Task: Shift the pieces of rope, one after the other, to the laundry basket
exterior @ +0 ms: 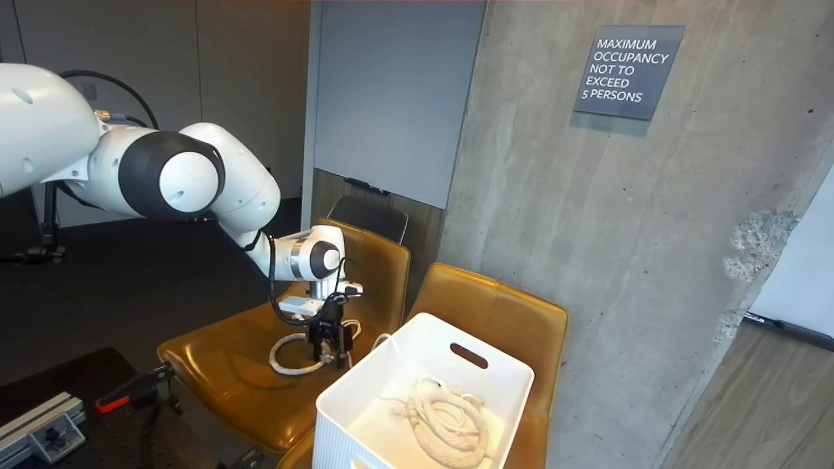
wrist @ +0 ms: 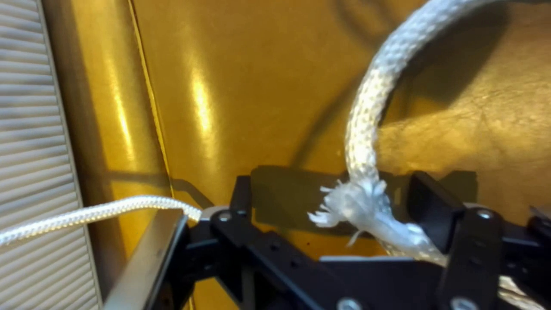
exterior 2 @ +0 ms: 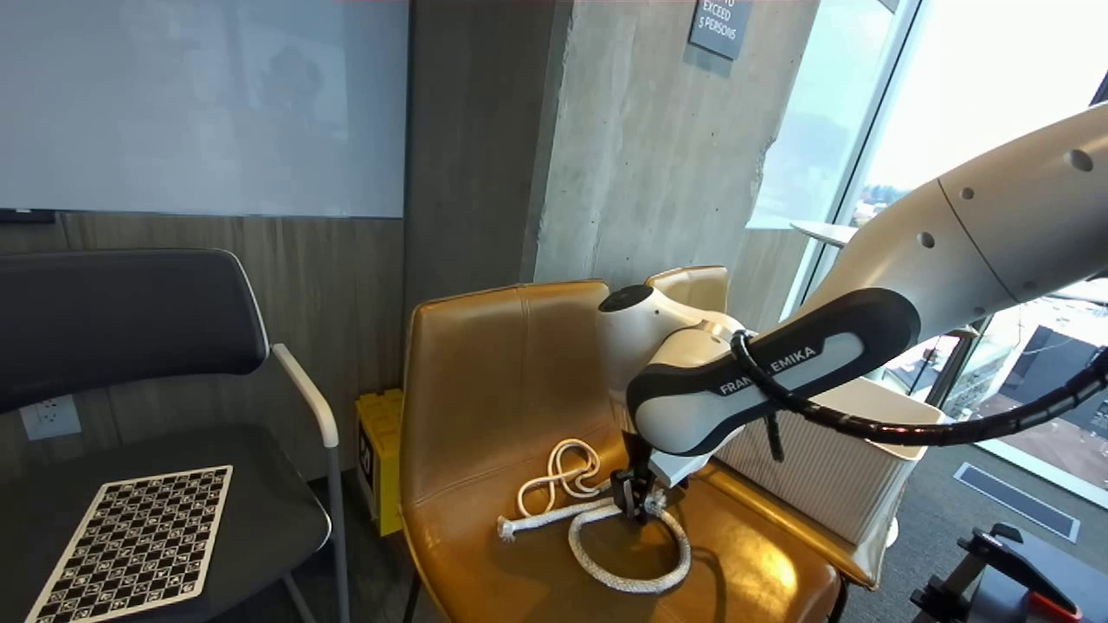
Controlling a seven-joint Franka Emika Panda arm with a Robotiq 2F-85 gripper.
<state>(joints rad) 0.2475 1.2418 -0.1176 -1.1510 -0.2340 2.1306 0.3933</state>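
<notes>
The laundry basket stands on a brown chair, with coiled cream rope inside it. It also shows in an exterior view and at the left of the wrist view. A thick white rope lies looped on the neighbouring chair seat; a thin cream rope lies behind it. My gripper is low over that seat. In the wrist view its jaws are apart, with the thick rope's frayed end between them. The thin rope passes beside the left finger.
The brown chair under my gripper has a backrest behind the ropes. A clamp with a red handle and a metal profile are at the near edge. A dark chair holds a patterned board. A yellow box stands on the floor.
</notes>
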